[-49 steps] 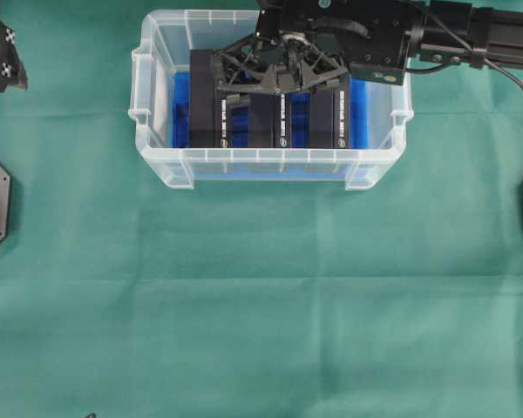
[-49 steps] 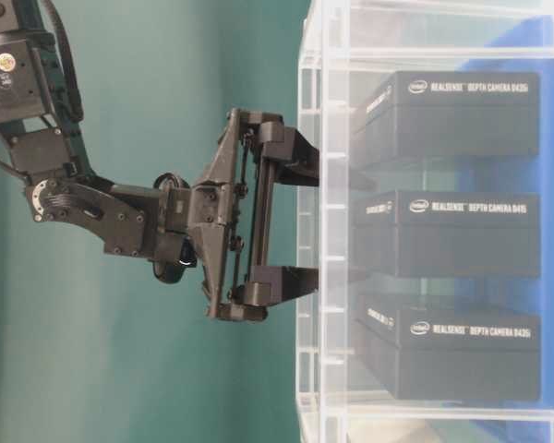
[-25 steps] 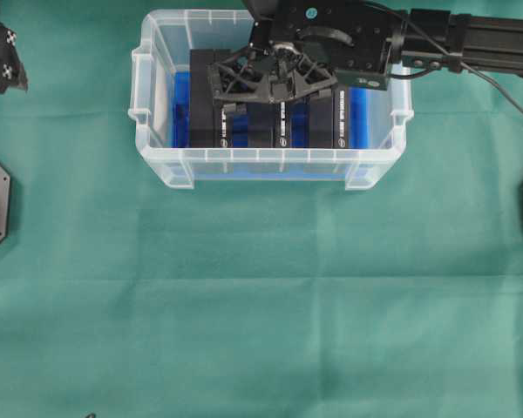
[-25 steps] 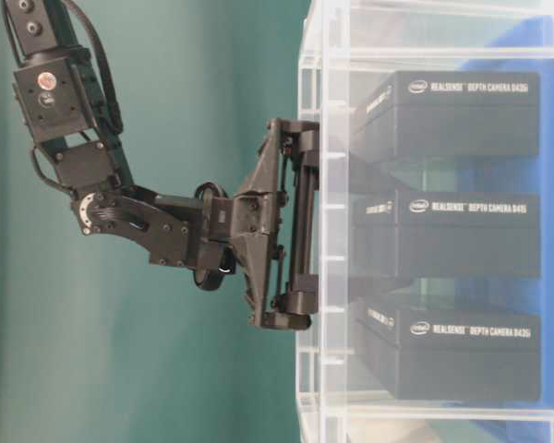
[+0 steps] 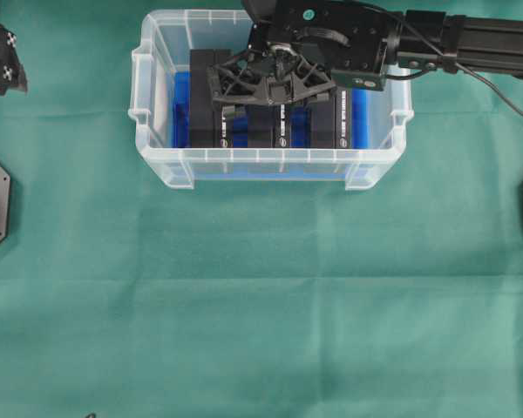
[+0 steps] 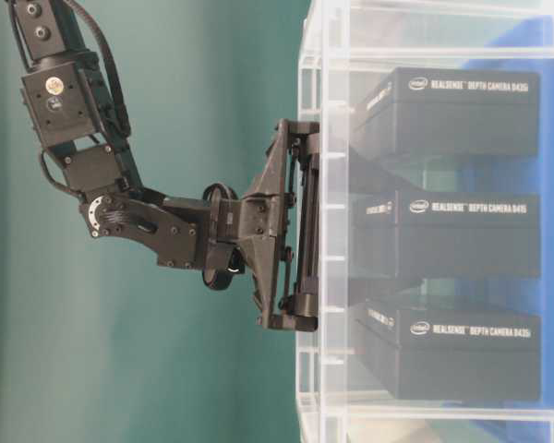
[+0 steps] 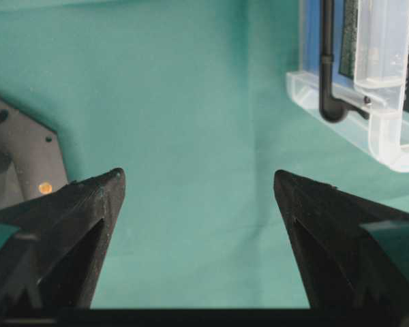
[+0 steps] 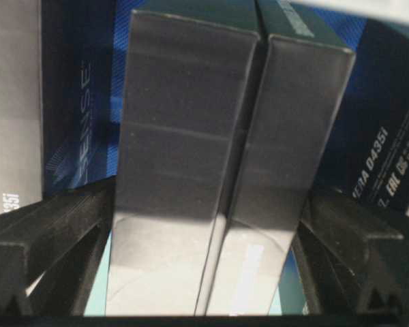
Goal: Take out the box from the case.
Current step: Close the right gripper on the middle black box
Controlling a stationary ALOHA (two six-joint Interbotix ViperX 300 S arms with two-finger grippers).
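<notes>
Right gripper (image 5: pixel 273 87) is down inside the case (image 5: pixel 148 131), jaws spread wide, straddling the middle box (image 8: pixel 225 170) with nothing clamped yet. All the black boxes sit upright on the blue cloth (image 5: pixel 181 104), none lifted. Left gripper (image 7: pixel 198 197) waits wide open and empty over the green cloth, well apart. Squeeze, lift and carry-out are all to come.

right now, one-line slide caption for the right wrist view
Open right gripper straddling one upright black box inside the case.
</notes>
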